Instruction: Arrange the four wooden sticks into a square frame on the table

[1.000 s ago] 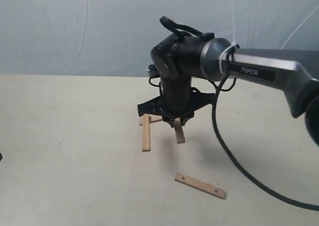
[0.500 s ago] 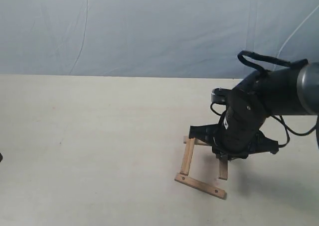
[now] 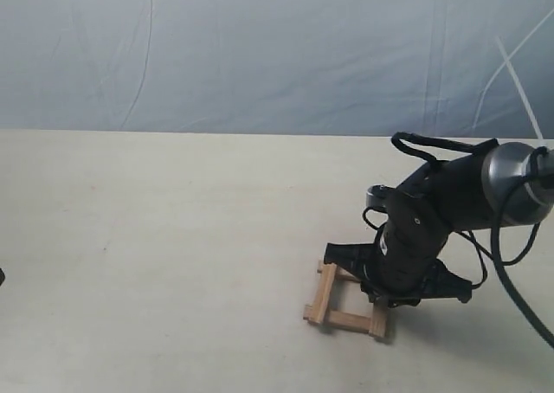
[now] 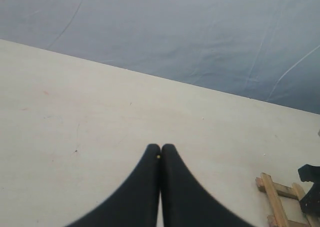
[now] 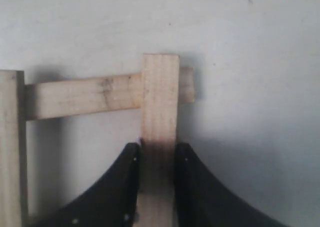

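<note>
Four wooden sticks lie as a small square frame [image 3: 346, 299] on the pale table [image 3: 156, 237], right of centre and near the front. My right gripper [image 3: 387, 296] is down over the frame's right side, shut on the right slat [image 5: 160, 102]. That slat lies across the end of the back slat [image 5: 82, 96]. The left slat [image 3: 325, 291] and front slat [image 3: 351, 320] show clearly; the arm partly hides the right one. My left gripper [image 4: 160, 148] is shut and holds nothing, above bare table, far from the frame [image 4: 275, 197].
A grey-blue fabric backdrop [image 3: 260, 47] rises behind the table's far edge. The right arm's black cable [image 3: 511, 289] loops down at the right. Bare table stretches left of the frame.
The right arm swung from the table's middle to the right front and lowered, still gripping its slat. The slats, three joined and the front one apart a second ago, now form a tight closed square.
</note>
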Robot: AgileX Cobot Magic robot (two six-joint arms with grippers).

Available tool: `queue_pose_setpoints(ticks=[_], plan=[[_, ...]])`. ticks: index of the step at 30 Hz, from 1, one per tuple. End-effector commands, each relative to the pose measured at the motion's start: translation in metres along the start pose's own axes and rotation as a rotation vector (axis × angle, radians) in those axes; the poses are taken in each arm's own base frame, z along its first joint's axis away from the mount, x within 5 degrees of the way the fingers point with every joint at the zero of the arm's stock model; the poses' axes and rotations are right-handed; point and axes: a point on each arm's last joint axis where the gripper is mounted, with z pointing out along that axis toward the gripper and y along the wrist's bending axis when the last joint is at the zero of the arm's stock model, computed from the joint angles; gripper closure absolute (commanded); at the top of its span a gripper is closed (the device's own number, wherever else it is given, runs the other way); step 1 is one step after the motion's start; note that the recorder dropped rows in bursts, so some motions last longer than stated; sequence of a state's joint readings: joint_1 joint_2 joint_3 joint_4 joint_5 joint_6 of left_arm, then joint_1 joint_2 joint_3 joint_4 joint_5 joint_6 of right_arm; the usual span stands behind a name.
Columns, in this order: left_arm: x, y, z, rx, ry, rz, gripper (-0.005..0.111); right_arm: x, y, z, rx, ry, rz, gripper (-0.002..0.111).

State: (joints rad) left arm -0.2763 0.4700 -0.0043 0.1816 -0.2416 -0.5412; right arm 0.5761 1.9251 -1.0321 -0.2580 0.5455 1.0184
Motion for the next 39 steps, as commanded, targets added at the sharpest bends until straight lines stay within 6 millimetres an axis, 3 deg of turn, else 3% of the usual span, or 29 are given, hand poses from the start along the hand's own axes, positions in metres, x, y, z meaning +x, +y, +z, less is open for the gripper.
queue_pose_setpoints(ticks=[1, 6, 10, 15, 18, 23, 33, 35, 39], plan=[[0.000, 0.000, -0.001, 0.000, -0.007, -0.002, 0.107, -0.008, 0.006, -0.003, -0.062, -0.048, -0.019, 0.108], [0.000, 0.000, -0.001, 0.005, -0.016, -0.002, 0.107, -0.043, 0.039, -0.038, -0.079, -0.044, -0.224, 0.109], [-0.001, 0.000, -0.001, 0.007, -0.019, -0.002, 0.107, -0.055, 0.058, -0.043, -0.007, -0.005, -0.319, 0.109], [-0.001, 0.000, -0.001, 0.007, -0.019, -0.002, 0.107, -0.067, 0.091, -0.026, 0.008, -0.008, -0.372, 0.109], [-0.001, 0.000, -0.001, 0.007, -0.019, -0.002, 0.107, -0.068, 0.104, -0.003, 0.002, 0.018, -0.375, 0.109], [-0.001, 0.000, -0.001, 0.008, -0.021, -0.002, 0.107, -0.066, 0.110, 0.019, -0.001, 0.056, -0.357, 0.109], [-0.001, 0.000, -0.001, 0.008, -0.021, -0.002, 0.107, -0.064, 0.112, 0.027, -0.011, 0.062, -0.276, 0.108], [-0.001, 0.000, -0.001, 0.008, -0.021, -0.002, 0.107, -0.064, 0.112, 0.027, -0.011, 0.062, -0.273, 0.103], [-0.001, 0.000, -0.001, 0.008, -0.021, -0.002, 0.107, -0.065, 0.112, 0.025, -0.016, 0.057, -0.272, 0.071]])
